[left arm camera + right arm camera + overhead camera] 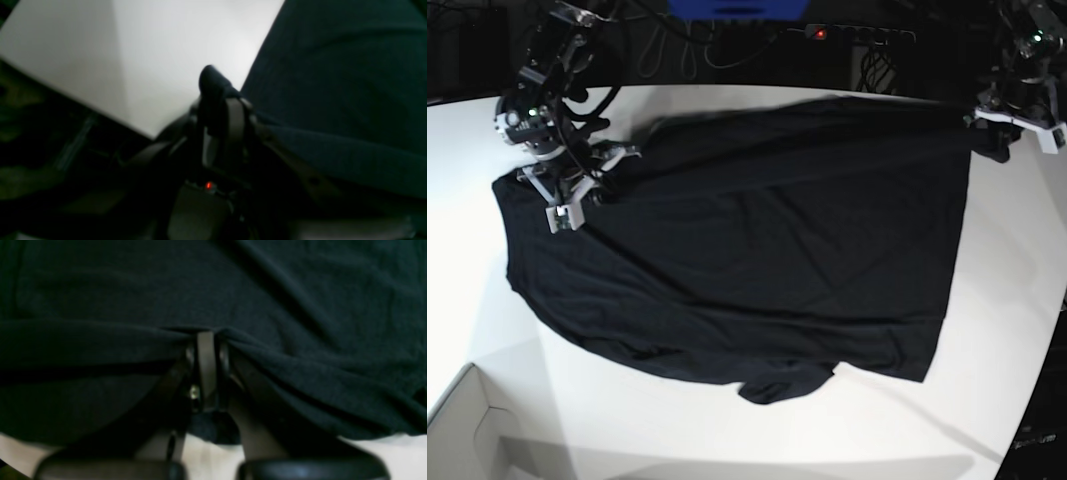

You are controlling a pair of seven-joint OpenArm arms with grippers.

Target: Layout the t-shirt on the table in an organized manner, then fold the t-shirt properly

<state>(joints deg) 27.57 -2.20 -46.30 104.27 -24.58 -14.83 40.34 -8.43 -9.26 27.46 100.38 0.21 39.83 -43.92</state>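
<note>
The black t-shirt [757,250] lies spread across the white table [727,440], with a small fold at its near hem. At the shirt's far left edge, my right gripper [592,190] is shut on a gathered fold of the cloth. Up close, its fingers [206,336] are pressed together, the fabric [133,283] bunched on both sides and the table [383,446] below. My left gripper [995,140] is at the shirt's far right corner. A nub of the shirt [333,83] sits pinched at its tips [217,93], over the table [150,50] near its edge.
A white box corner [467,430] stands at the near left. A power strip with a red light [857,33] and cables run along the back edge. The table's curved edge [1047,380] falls away at the right.
</note>
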